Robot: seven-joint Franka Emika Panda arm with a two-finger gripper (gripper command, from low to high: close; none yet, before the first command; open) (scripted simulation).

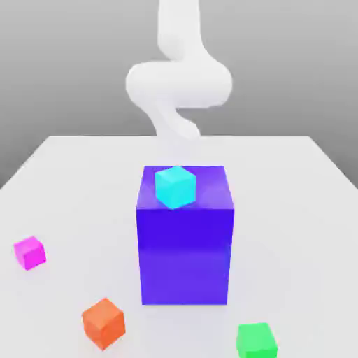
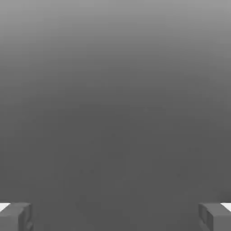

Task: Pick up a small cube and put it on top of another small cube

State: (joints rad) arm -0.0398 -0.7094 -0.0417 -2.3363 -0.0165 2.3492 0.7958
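The fingers stand wide apart with nothing between them. Nothing is done yet: the pink cube sits on the counter at the exterior view's left edge, well apart from the orange cube at lower left.

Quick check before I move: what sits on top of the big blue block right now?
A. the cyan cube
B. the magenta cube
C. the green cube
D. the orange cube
A: the cyan cube rests on the blue block, while the magenta cube, orange cube and green cube lie on the table.
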